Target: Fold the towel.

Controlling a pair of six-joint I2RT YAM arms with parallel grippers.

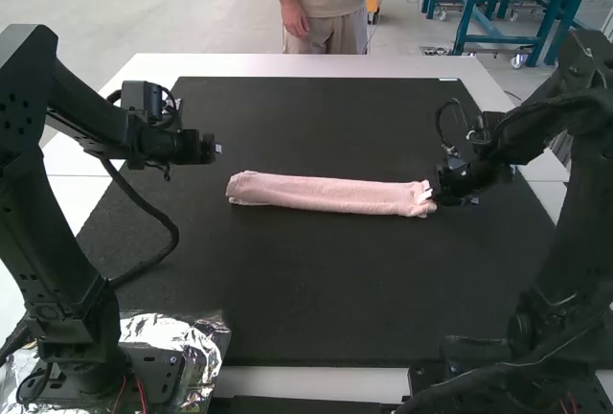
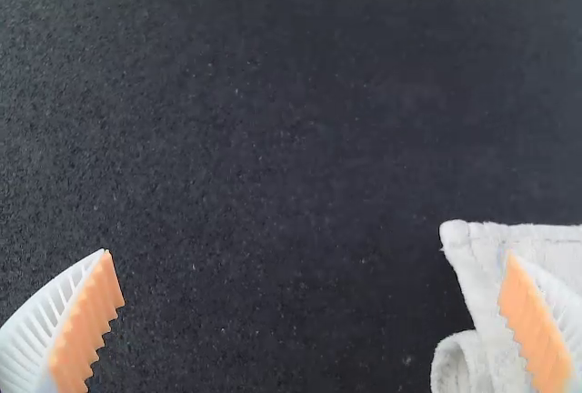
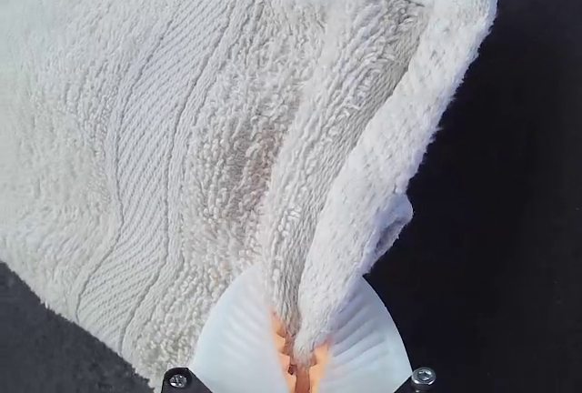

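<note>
Crosswise on the dark mat (image 1: 316, 289), the towel (image 1: 330, 194) lies as a long, narrow strip, its long axis running left to right, the right end slightly nearer. There, the right gripper (image 1: 431, 195) has its fingers pinched together on the towel's end. Near the left end, the left gripper (image 1: 216, 149) holds nothing, fingers spread wide.

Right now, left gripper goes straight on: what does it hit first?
The left gripper would probably meet the black mat; one finger overlaps the towel's end in its wrist view and might brush that first. Depth is unclear.
</note>
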